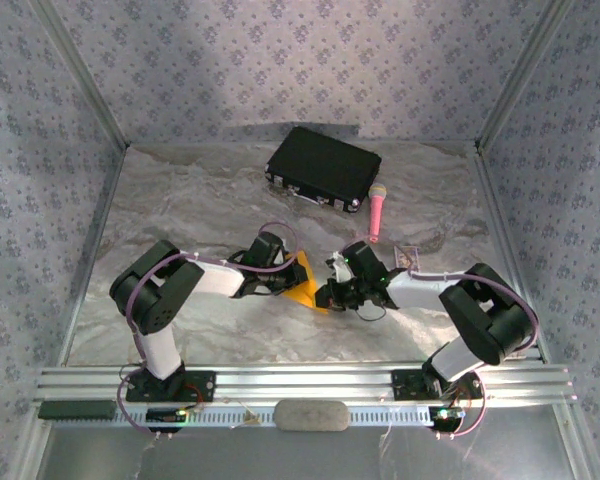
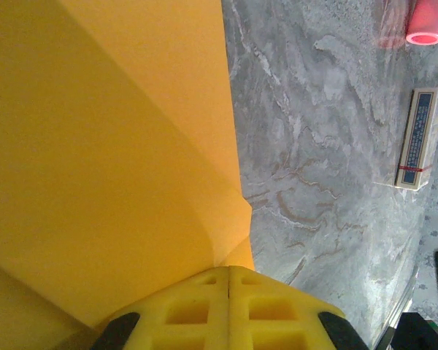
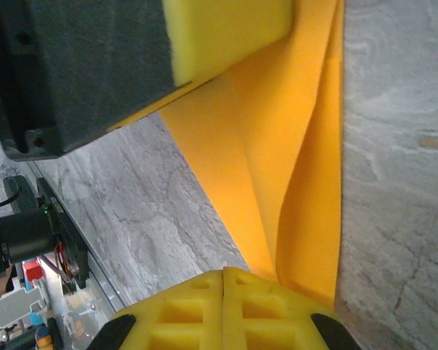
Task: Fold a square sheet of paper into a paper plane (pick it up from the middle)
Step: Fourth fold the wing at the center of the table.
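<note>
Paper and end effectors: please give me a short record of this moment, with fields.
paper: orange-yellow, folded, with creases
left end effector: shut, tips at the paper
right end effector: shut, tips at the paper
grip on paper: cannot tell whether it is pinched
case: black, far from the arms
microphone: pink, beside the case

the sheet of paper (image 1: 306,284) is thin and orange-yellow, folded into a pointed wedge near the middle of the table, its narrow end aimed toward the arm bases. in the left wrist view it (image 2: 117,160) shows flat overlapping layers with straight fold edges, one corner at the left gripper (image 2: 228,271). in the right wrist view it (image 3: 277,168) is doubled along a long crease, layers slightly parted, its end at the right gripper (image 3: 224,273).
</note>
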Robot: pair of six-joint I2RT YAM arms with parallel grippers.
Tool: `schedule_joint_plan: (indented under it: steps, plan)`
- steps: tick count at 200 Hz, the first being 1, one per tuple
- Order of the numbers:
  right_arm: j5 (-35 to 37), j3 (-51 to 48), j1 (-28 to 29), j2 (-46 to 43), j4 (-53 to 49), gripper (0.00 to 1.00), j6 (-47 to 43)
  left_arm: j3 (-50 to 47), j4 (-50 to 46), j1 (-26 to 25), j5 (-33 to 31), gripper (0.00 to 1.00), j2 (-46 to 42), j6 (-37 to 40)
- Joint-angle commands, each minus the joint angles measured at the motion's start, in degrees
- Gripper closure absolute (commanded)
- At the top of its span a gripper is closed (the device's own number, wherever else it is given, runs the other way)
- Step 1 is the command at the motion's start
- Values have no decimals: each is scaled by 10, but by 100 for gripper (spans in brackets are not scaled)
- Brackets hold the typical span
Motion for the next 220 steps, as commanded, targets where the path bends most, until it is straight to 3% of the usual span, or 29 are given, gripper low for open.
schedule_joint_plan:
  steps: [1,182,220]
  plan:
    - [1,-13,-3,8,-18,98,-10,-11,-38,6,-18,100,16,8]
    - [-22,-122,-57,-2,64,99,50,-11,-36,6,-18,100,20,8]
    - [0,-123,-55,-42,-9,100,26,-14,-33,7,-18,100,22,7]
